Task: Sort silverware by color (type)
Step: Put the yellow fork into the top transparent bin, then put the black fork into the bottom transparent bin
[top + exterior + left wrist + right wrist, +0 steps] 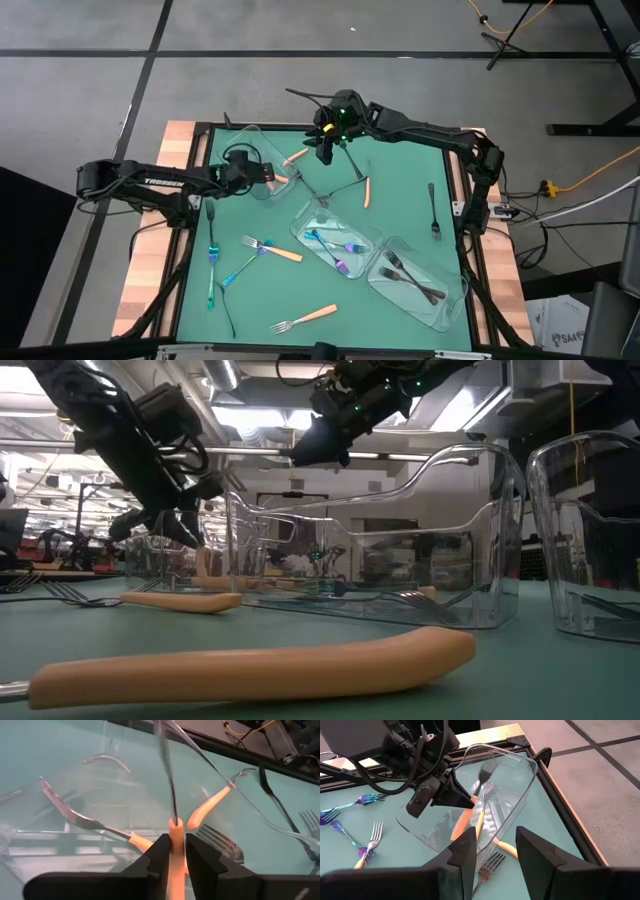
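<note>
My left gripper (176,852) reaches from the table's left over the clear tray (250,160) at the far left and is shut on an orange-handled fork (175,827). That fork's silver head (487,770) is blurred. A second orange-handled fork (90,822) lies in this tray. My right gripper (492,852) hangs open above the table's far middle, beside the tray, with nothing between its fingers. Iridescent pieces (335,245) lie in the middle tray and dark forks (410,275) in the right tray. My left gripper pinches the fork's orange handle (176,837) between its two fingers, near the end where the silver neck begins. The fingers slant down from the table's left, and the handle lies across them. The head points away from the gripper, over the tray.
Loose on the green mat are orange-handled forks (275,248) (305,318) (366,190) (295,157), iridescent pieces (212,260) (240,265) and dark forks (433,210) (228,310). The three clear trays run diagonally across the middle. The mat's near right corner is bare.
</note>
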You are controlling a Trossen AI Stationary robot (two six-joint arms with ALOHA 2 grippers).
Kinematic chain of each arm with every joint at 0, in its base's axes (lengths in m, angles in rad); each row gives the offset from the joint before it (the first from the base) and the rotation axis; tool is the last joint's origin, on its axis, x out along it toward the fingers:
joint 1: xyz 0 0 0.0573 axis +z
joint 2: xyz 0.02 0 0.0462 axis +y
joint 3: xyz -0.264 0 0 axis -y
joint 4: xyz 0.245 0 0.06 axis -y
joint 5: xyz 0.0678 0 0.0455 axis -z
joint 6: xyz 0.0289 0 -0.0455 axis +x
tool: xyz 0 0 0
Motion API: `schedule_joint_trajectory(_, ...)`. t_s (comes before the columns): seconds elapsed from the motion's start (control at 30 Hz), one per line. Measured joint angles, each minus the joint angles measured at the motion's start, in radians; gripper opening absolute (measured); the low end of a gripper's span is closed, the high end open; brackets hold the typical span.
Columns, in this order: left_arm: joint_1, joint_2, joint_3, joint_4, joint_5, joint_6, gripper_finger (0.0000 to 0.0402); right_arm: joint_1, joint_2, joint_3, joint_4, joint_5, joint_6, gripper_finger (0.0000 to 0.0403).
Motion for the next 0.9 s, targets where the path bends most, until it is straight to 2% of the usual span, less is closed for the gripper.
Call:
schedule_joint_trajectory(0.23,0.002,0.0,0.0,0.002,0.006,0.0,0.0077,0.0,0.0,0.0,0.0,0.0,0.0,0.0129)
schedule_joint_trajectory(0.7,0.0,-0.016,0.0,0.005,0.007,0.035,0.0074,0.0,0.0,0.0,-0.045,0.001,0.0,0.0129)
schedule_joint_trajectory(0.9,-0.004,-0.063,0.0,0.008,0.005,0.124,0.0074,0.0,0.0,0.0,-0.122,0.114,0.0,0.0129)
